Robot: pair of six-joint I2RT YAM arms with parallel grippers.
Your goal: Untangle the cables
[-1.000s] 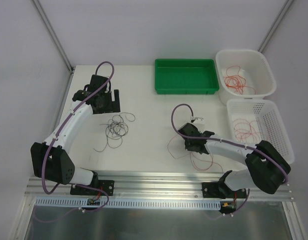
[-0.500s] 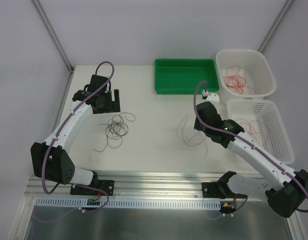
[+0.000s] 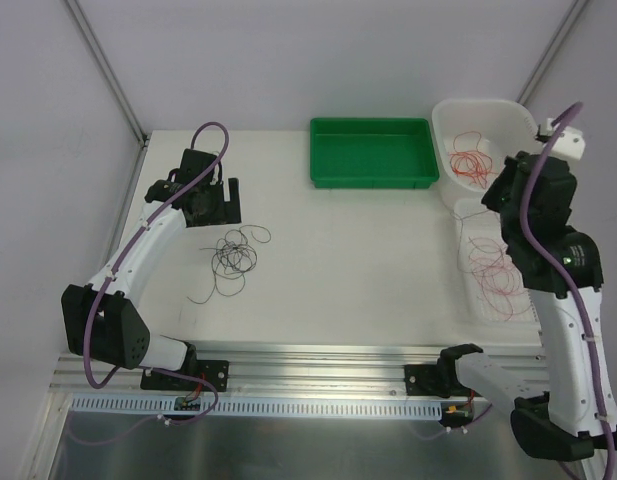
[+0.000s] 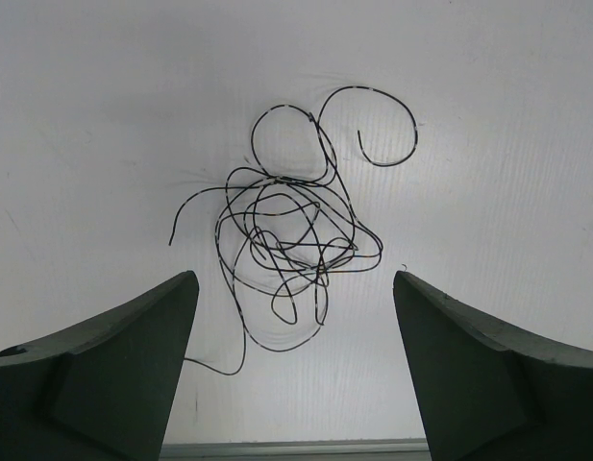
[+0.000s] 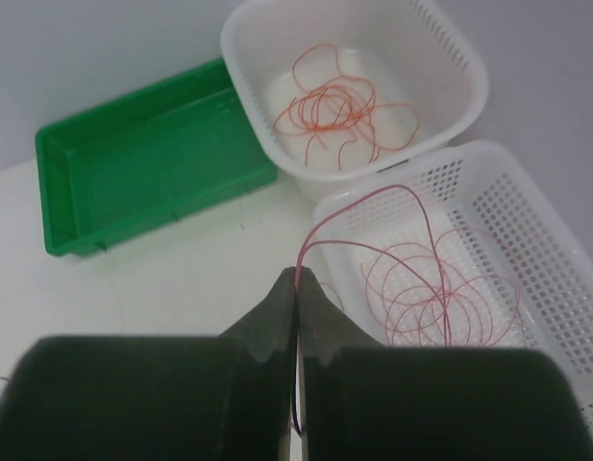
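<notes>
My right claw (image 5: 297, 279) pinches a red cable (image 5: 402, 187), which arcs away from the tips and drops into the slotted basket (image 5: 555, 288). My left claw (image 4: 294, 280) hangs wide over the black cable tangle (image 4: 306, 252), sprawled without direction on the tabletop (image 4: 85, 96).

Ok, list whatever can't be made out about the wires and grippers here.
- Right wrist view: the tail of the thin red wire disappears between the fingers of the shut right gripper.
- Top view: that gripper's tips are hidden under its wrist, which also covers part of the near white perforated basket.
- Left wrist view: the thin black wire tangle is too knotted to count strands.
</notes>
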